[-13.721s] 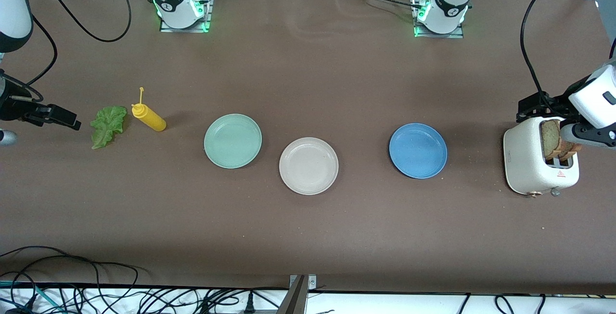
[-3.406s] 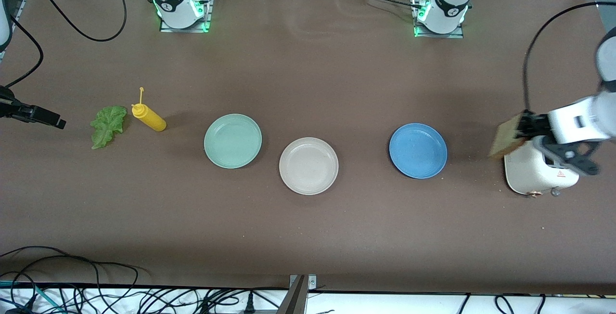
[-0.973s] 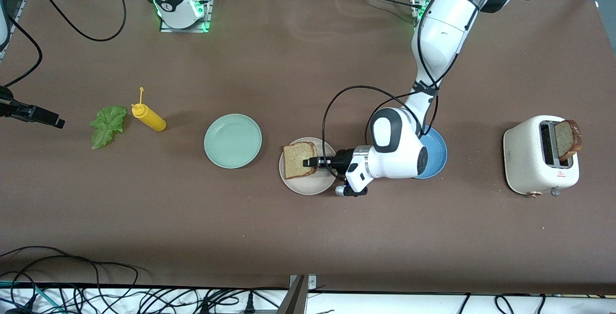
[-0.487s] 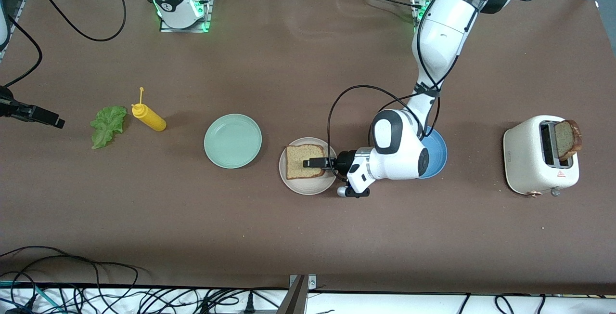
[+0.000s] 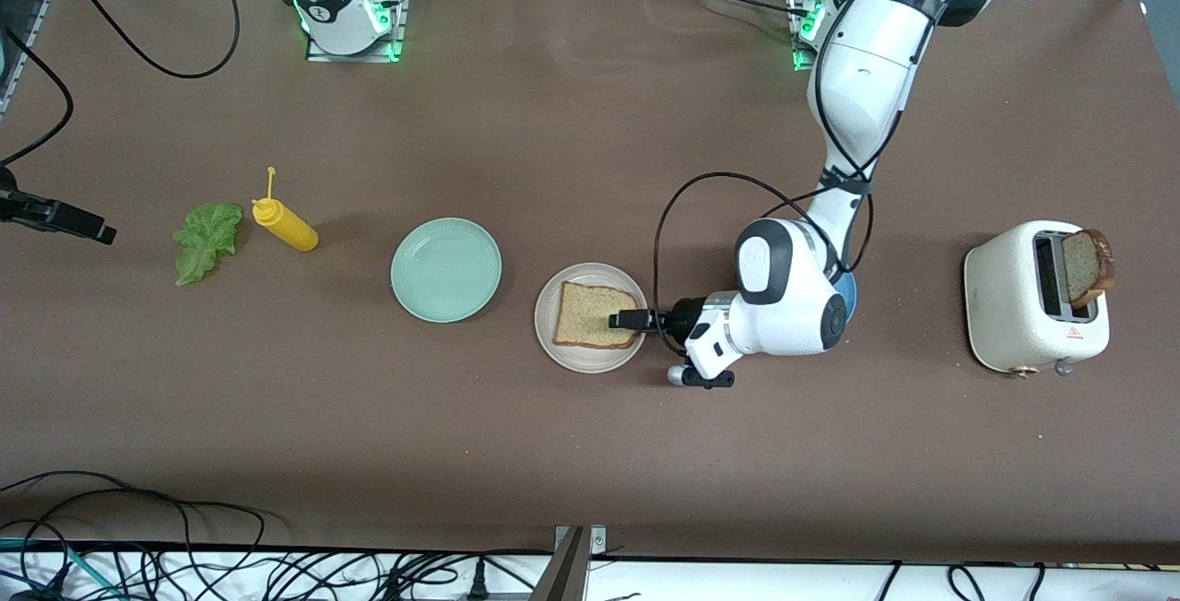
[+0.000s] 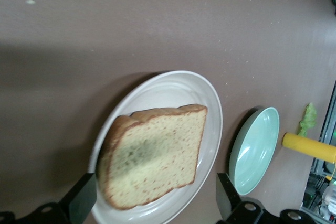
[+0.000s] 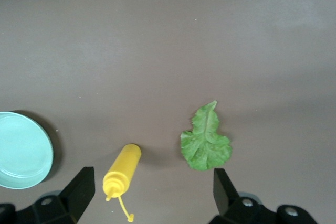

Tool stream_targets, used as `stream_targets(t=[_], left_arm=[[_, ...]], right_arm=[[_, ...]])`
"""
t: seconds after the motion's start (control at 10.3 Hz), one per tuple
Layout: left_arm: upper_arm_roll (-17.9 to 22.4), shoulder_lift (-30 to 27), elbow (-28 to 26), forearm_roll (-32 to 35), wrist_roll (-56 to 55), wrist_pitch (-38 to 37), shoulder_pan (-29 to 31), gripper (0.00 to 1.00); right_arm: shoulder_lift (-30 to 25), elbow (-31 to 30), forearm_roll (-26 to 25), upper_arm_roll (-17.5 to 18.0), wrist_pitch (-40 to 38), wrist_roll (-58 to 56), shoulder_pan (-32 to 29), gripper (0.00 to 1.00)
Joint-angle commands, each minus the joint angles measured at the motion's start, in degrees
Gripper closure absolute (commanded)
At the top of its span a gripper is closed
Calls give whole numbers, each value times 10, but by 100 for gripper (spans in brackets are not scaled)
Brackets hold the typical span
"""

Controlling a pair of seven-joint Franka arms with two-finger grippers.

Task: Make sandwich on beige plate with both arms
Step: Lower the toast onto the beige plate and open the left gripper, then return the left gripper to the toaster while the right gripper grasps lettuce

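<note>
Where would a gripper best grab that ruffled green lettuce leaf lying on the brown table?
Probably from straight above, pinching across the narrow stem end of the ruffled green lettuce leaf. It lies flat on the brown table, so no edge is open from the side, and the crinkled surface should bunch up between closing fingers.

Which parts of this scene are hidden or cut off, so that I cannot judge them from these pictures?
- Blue plate: front view, mostly covered by the left arm's wrist; its contents cannot be seen.
- Toaster: front view, the slot hides the lower part of the second bread slice.
- Right gripper: front view, the picture's edge cuts off the arm.
- Left gripper: left wrist view, only the open fingertips show, over the beige plate.
</note>
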Motion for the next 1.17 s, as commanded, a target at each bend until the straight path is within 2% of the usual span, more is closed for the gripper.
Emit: stream_targets(t=[0.0,0.1,0.19,0.29,0.39,0.49,0.58,0.78,0.88,1.07], left_arm=[[0,-19,-1,31,-11,-42,17,0],[3,-23,0,42,-12,-50,23,0],[3,-38,-2,84,-25,-56,26,0],[4,-49,-3,106,-77,-60,39,0],[6,-64,-2,165,-105,-66,44,0],[5,-81,-1,257,-120,-82,45,0],[4,-96,-1,331,-128,-110,45,0],[10,-123,-1,398,-128,-179,60,0],[11,-142,-1,422,-128,-212,74,0],[11,-175,1,467,-123,-265,128,0]], right_arm=[[19,8,2,4,-2,-56,-48,0],[31,8,1,4,1,-75,-71,0],[46,8,0,4,2,-83,-90,0],[58,5,-14,4,24,-83,-92,0],[82,1,-23,4,54,-83,-93,0],[110,-2,-23,4,73,-81,-92,0],[136,-19,-23,4,114,-75,-91,0],[155,-85,-21,5,205,-58,-89,0],[155,-115,-21,6,228,-23,-86,0],[155,-149,-22,8,227,50,-67,0]])
